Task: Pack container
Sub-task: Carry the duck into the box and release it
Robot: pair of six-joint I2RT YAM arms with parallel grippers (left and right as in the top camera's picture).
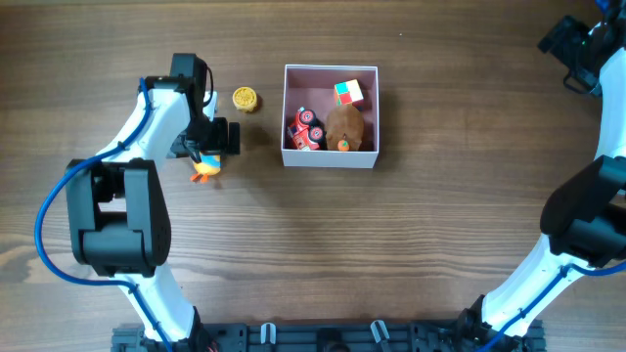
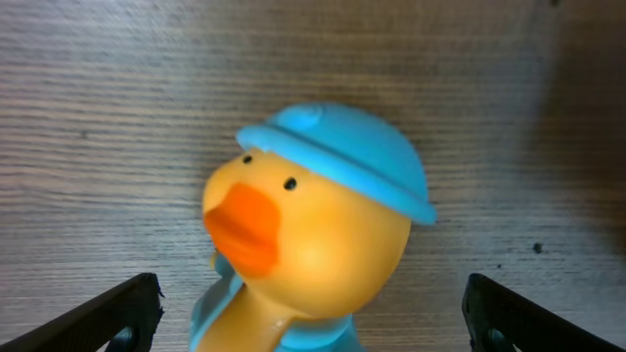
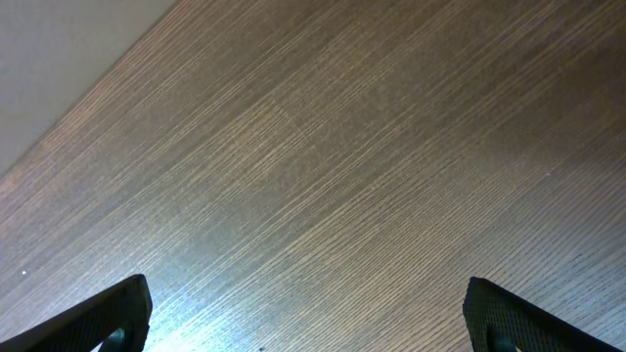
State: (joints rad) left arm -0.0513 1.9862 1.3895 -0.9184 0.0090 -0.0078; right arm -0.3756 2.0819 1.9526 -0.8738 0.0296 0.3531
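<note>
**Duck framed, not yet gripped**

My left gripper (image 2: 313, 293) is spread wide either side of the duck (image 2: 313, 235), left of the container. The right gripper (image 3: 308, 313), also apart, hangs at the far right corner. The container (image 1: 330, 158) sits mid-table toward the far edge. If I close on that rounded head, it may squirt out. The duck's base is cut off, and my arm mostly hides it from overhead.

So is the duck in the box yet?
No, the duck sits on the table, outside the container.
</note>
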